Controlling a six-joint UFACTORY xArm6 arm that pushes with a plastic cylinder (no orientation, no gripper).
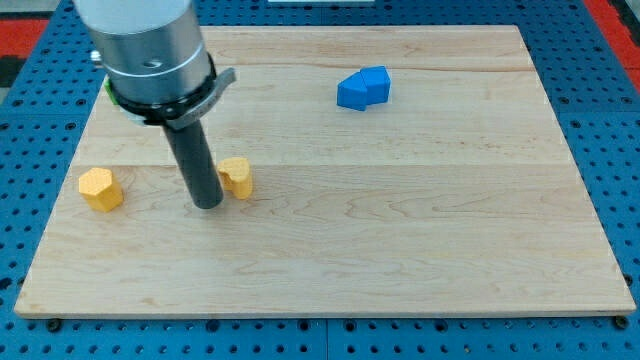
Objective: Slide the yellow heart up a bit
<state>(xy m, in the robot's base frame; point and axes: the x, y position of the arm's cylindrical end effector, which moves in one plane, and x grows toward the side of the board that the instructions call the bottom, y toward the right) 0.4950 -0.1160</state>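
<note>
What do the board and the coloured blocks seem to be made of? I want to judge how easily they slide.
The board looks like pale wood with a smooth finish: grain lines and plank seams show. The yellow heart, the yellow block and the blue block have even, saturated colour and a matte look, so probably plastic or painted. My tip is a dark rod, possibly metal or plastic.
</note>
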